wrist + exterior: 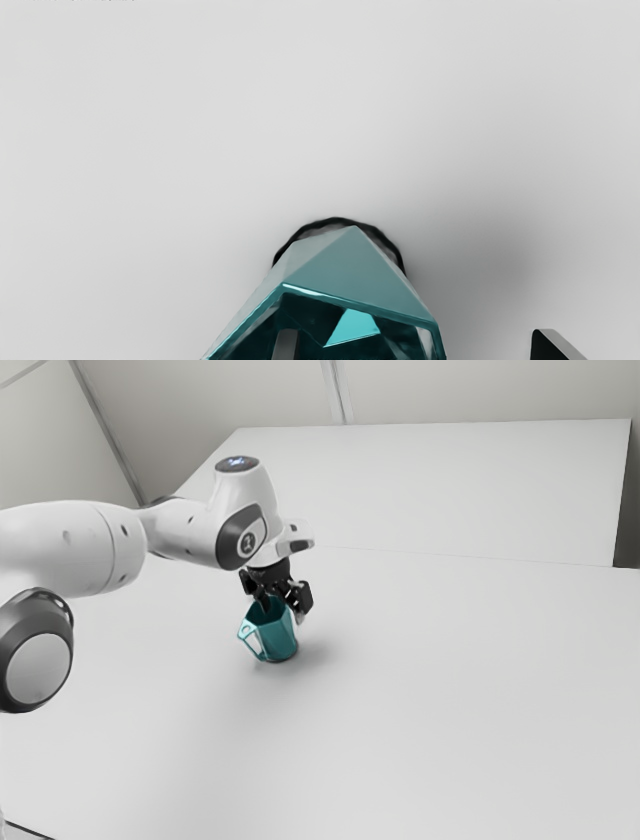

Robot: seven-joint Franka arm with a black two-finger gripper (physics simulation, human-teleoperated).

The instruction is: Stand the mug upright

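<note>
Open hand [283,611], one finger inside teal mug [277,639], one outside

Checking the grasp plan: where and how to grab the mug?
I'd pinch the mug by its rim, opposite the handle, from above. The mouth opens upward toward the claw; that rim runs between its spread fingers, one inside, one outside.

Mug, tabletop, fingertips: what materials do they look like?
Mug: glossy, likely glazed ceramic or hard plastic; bright highlights along the teal rim show the shine but don't settle which.
Tabletop: matte, perhaps laminate or painted board, from its even pale surface without sharp reflections.
Fingertips: metal or hard plastic, can't tell; crisp edges, black and grey faces.
</note>
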